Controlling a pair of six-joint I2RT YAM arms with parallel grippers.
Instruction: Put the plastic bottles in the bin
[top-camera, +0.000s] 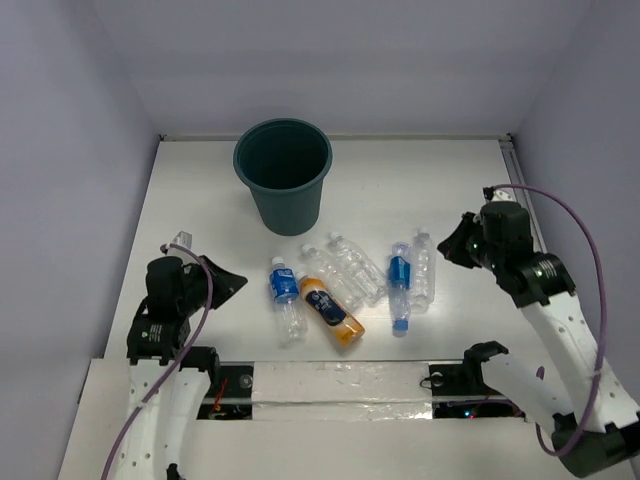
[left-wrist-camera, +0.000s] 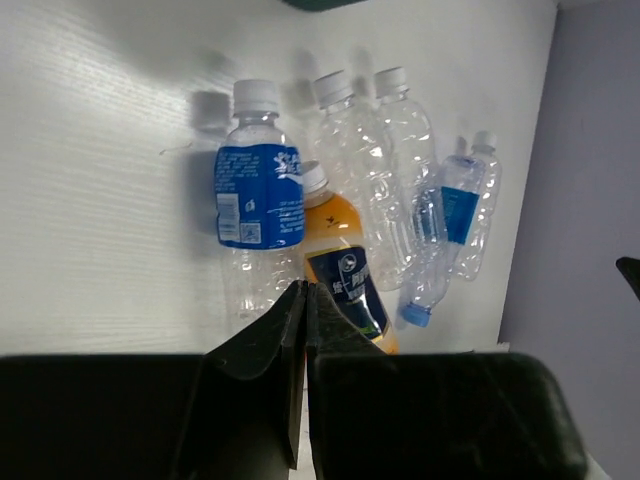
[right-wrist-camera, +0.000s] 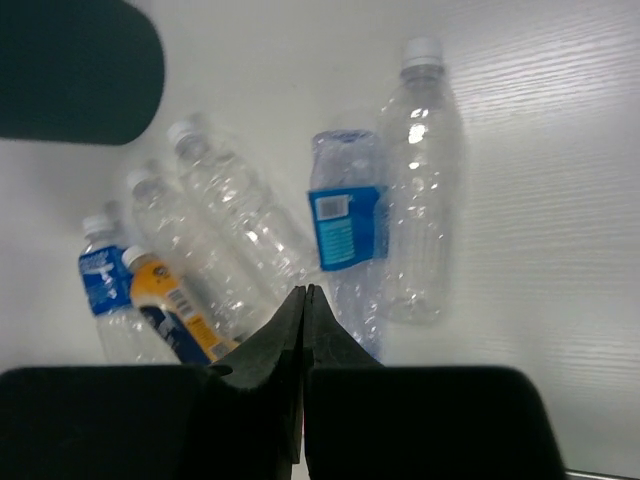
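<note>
The left hand (left-wrist-camera: 304, 300) and right hand (right-wrist-camera: 303, 300) are hovering clenched and empty; six plastic bottles (top-camera: 335, 312) are lying clustered on the worktop (top-camera: 200, 200) between them, near the upright bin (top-camera: 287, 205).

Lab: white-walled enclosure (top-camera: 320, 60), taped table (top-camera: 450, 180).

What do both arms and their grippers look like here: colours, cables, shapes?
Both match. The left arm and right arm have white links dotted with small holes, black joint housings and a purple cable looping alongside. The left gripper and right gripper are matte black; the wrist views show jaws as black wedges tapering to a point.
</note>
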